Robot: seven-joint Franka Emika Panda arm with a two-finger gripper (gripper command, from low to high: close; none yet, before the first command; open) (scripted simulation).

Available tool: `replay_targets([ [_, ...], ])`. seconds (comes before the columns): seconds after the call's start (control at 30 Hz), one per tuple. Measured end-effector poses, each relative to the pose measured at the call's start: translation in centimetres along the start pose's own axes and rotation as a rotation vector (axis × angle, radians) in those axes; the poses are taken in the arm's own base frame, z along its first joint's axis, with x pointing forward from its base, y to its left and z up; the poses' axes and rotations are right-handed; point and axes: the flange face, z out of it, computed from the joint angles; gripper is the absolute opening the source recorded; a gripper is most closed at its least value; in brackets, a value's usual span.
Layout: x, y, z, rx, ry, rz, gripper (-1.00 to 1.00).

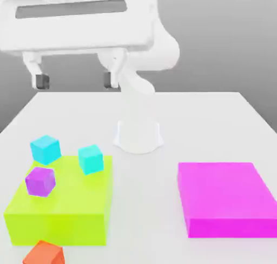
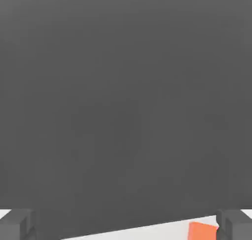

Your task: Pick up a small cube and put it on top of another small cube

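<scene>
The small orange-red cube lies on the white table at the near edge, just in front of the lime block on the exterior view's left. In the hand view the same cube shows beside one dark fingertip. My gripper hangs high above the table's far left part, open, with nothing between its fingers. A purple cube and a cyan cube rest on the lime block. A second cyan cube sits at that block's far left corner.
A large flat lime block fills the near left of the table. A large flat magenta block lies at the near right. The arm's white base stands at the table's middle.
</scene>
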Motion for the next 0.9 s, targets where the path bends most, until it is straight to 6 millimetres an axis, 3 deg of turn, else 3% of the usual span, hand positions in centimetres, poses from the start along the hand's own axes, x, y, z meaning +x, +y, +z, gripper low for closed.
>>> replay_targets([
  [0.23,2.3,5.1,11.9,-0.147,-0.087,0.082,0.0],
  [0.47,2.3,12.1,23.0,-0.3,-0.167,0.15,0.0],
  [0.6,1.3,14.5,28.6,-0.32,-0.176,0.157,0.0],
  [0.63,1.1,14.9,29.7,-0.321,-0.176,0.158,-1.0],
  [0.83,0.9,15.2,30.3,-0.321,-0.177,0.159,-1.0],
  [0.9,1.2,14.7,29.0,-0.321,-0.177,0.158,-1.0],
])
